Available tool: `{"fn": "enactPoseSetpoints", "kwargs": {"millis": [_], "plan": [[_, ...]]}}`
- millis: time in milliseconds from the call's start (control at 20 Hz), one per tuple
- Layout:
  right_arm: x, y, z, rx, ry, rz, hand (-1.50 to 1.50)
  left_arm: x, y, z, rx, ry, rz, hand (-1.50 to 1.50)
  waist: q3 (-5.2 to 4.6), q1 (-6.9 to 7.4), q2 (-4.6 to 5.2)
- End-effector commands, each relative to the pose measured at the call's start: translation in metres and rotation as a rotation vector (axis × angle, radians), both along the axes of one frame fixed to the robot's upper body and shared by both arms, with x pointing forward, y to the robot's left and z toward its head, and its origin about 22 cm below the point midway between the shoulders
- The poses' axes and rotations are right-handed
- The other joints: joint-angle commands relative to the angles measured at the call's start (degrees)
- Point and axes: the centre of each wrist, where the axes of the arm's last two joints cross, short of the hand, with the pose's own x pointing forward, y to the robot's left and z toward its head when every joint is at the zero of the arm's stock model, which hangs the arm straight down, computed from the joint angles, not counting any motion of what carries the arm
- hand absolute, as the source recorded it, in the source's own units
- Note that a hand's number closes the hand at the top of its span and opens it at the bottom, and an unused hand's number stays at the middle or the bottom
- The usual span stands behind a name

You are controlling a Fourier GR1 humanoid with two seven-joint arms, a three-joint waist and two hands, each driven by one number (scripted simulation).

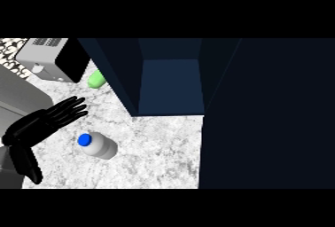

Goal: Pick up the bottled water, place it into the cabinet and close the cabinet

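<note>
- Left hand [39, 126], black, at left of frame: fingers [67, 111] straight, spread, released.
- Clear bottled water with blue cap [98, 145] sits lower left on white marbled tabletop [157, 150], near hand, not touching.
- Dark navy cabinet [170, 84], upper centre, open.

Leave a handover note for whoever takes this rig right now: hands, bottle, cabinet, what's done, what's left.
Left hand: open, fingers straight, just up-left of the bottled water, not touching it.
Right hand: not in view.
The bottled water sits on the counter, in front of the cabinet, which stands open.
Done: nothing yet.
Left: grasp the bottled water, set it inside, close the cabinet.
</note>
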Motion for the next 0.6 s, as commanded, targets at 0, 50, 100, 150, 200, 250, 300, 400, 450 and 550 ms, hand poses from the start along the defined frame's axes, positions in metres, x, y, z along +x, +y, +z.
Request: {"fn": "enactPoseSetpoints", "kwargs": {"millis": [0, 50, 100, 150, 200, 250, 300, 400, 450, 550], "plan": [[0.005, 0.003, -0.002, 0.011, 0.008, 0.004, -1.5, 0.014, -0.01, -0.008, -0.012, -0.02, -0.1, -1.5, -0.04, -0.02, 0.15], [0.004, 0.004, -0.009, 0.007, 0.0, -0.013, -1.5, 0.001, -0.004, -0.023, -0.04, 0.004, -0.083, -1.5, -0.06, -0.07, 0.18], [0.005, 0.011, -0.009, 0.004, -0.009, 0.006, -1.5, 0.008, -0.019, -0.025, -0.025, 0.011, -0.081, -1.5, -0.04, -0.02, 0.12], [0.001, 0.009, 0.0, -0.011, 0.002, 0.012, -1.5, 0.022, -0.011, -0.019, -0.018, 0.025, -0.062, -1.5, -0.11, -0.69, 0.33], [-0.011, 0.001, -0.019, 0.017, 0.007, 0.009, -1.5, 0.013, -0.02, -0.03, -0.014, 0.034, -0.057, -1.5, -0.05, -0.81, 0.17], [0.001, 0.007, -0.014, -0.017, 0.004, 0.009, -1.5, 0.006, -0.034, -0.043, -0.014, 0.045, -0.066, -1.5, -0.07, -0.21, 0.21], [-0.002, 0.017, 0.007, 0.004, -0.005, 0.001, -1.5, 0.025, -0.026, -0.033, 0.01, 0.062, -0.036, -1.5, -0.11, -0.64, 0.31], [0.003, 0.006, 0.006, 0.006, -0.021, 0.022, -1.5, 0.014, -0.022, -0.047, 0.016, 0.09, -0.049, -1.5, -0.1, -0.5, 0.36], [0.006, 0.014, -0.015, 0.013, 0.005, 0.03, -1.5, 0.012, -0.026, -0.053, -0.003, 0.09, -0.032, -1.5, -0.1, -0.54, 0.39], [0.002, 0.008, -0.001, 0.0, -0.004, 0.036, -1.5, 0.019, -0.028, -0.058, -0.005, 0.132, -0.033, -1.5, -0.18, -1.29, 0.64]]}}
